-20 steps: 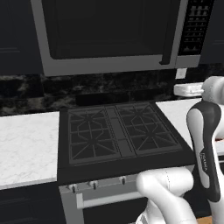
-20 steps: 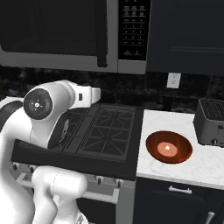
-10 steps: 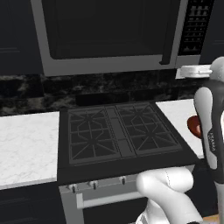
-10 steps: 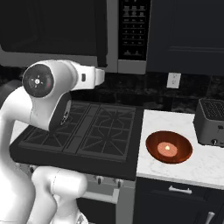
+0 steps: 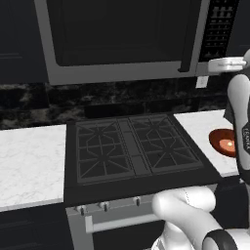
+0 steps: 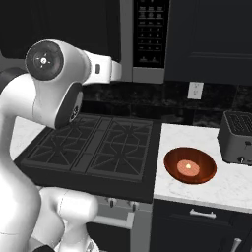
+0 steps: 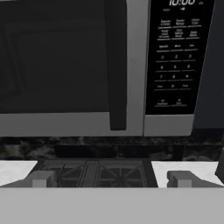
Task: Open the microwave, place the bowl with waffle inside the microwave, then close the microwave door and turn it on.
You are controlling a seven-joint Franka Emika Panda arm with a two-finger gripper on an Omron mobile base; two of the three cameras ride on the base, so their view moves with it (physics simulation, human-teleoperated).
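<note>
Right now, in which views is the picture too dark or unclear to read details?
Hand view: the microwave door glass is nearly black, its inside unreadable; button panel labels are blurred. Left base view: upper cabinets merge into darkness. Right base view: the bowl is well lit, glossy, the waffle clear.

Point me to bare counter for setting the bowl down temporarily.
Widest bare patch: white counter left of the stove. Right of the stove it is crowded: the bowl and toaster share that counter, leaving a strip along its front edge and a patch behind the bowl under the outlet.
</note>
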